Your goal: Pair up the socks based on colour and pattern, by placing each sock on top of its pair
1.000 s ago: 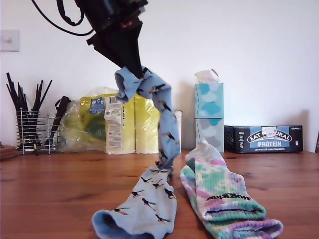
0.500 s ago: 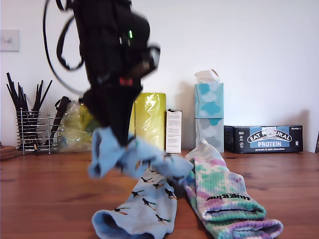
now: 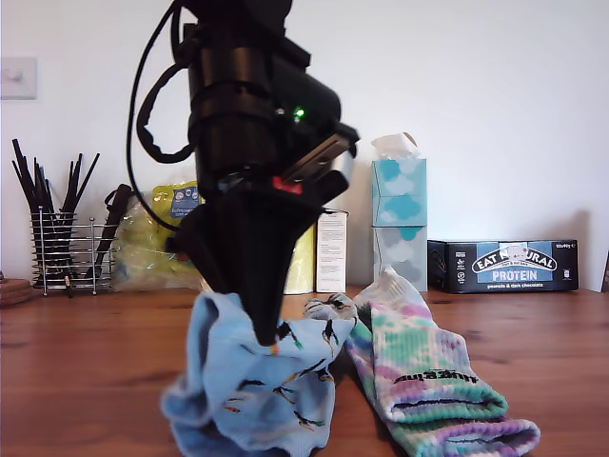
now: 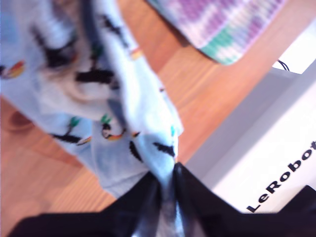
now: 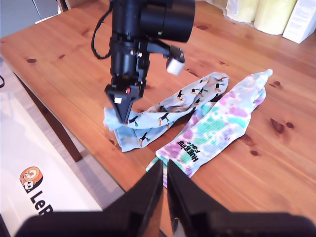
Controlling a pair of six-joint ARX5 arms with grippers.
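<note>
The light blue bird-print sock (image 3: pixel 249 386) lies bunched on the table (image 3: pixel 86 371), at nine o'clock from the tie-dye sock (image 3: pixel 423 381) in the exterior view. My first end effector (image 4: pixel 165 190) points steeply down, pinched on it. My second end effector (image 5: pixel 163 185) hangs slightly open, empty.

A light blue bird-print sock (image 3: pixel 243 367) is lying crumpled over its flat matching sock (image 5: pixel 197 91) near the worktop's front edge. Just beside them, the tie-dye socks (image 3: pixel 423 381) are lying stacked, lettering showing.
</note>
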